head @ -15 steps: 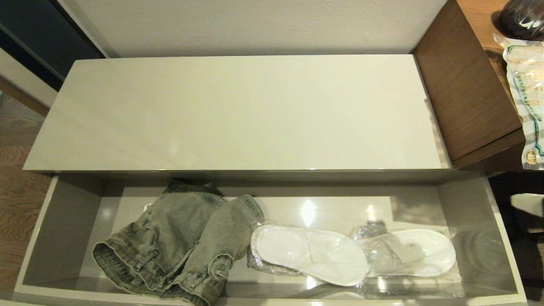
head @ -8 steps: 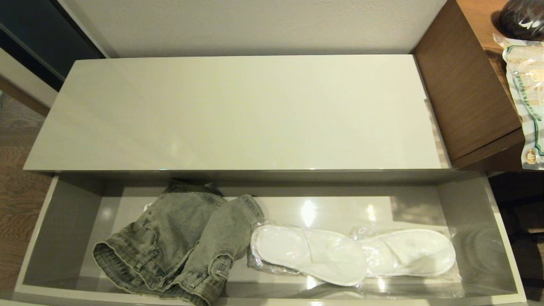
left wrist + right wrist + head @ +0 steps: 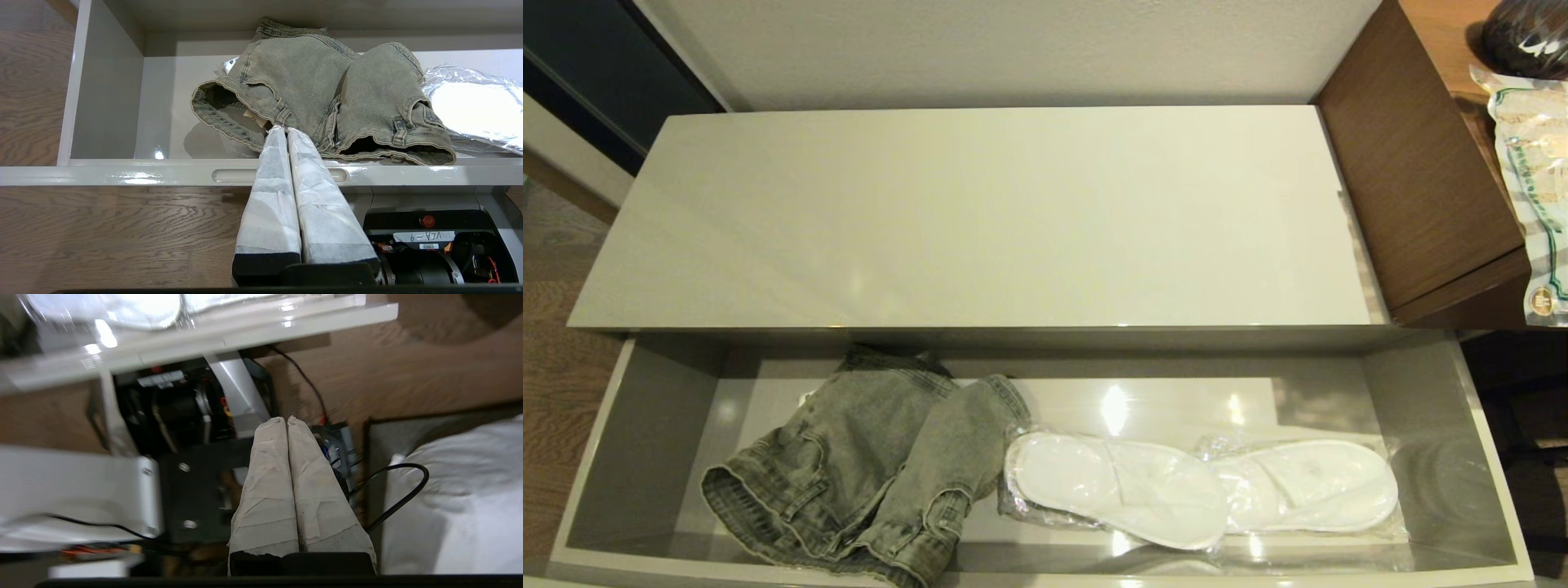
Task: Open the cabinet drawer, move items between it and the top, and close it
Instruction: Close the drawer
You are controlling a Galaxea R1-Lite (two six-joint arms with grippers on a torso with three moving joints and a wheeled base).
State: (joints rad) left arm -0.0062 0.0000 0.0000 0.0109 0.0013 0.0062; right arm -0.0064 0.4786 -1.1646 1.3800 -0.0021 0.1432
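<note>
Two hands, both pressed together and holding nothing. The left hand (image 3: 287, 130) hangs just in front of the drawer (image 3: 1494, 506), its taped fingertips near the front lip beside a handle slot (image 3: 229, 175). The right hand (image 3: 287, 419) is lower and farther from the drawer, over the robot's base and the wood floor.

The drawer is pulled fully open. Inside, toward the drawer's left end, lie crumpled denim shorts (image 3: 866, 465). Touching them on the right are two bagged white slippers (image 3: 1119, 486), the second partly overlapped by the first, toward the drawer's right end. The top (image 3: 980, 220) behind the drawer carries nothing. The brown desk (image 3: 1421, 163) stands at the drawer's right.

The slippers look light, flat and floppy, and their clear wrap is likely slippery and crinkly. A pinch on loose bag edge or across the slipper's narrow middle seems the safest hold.
</note>
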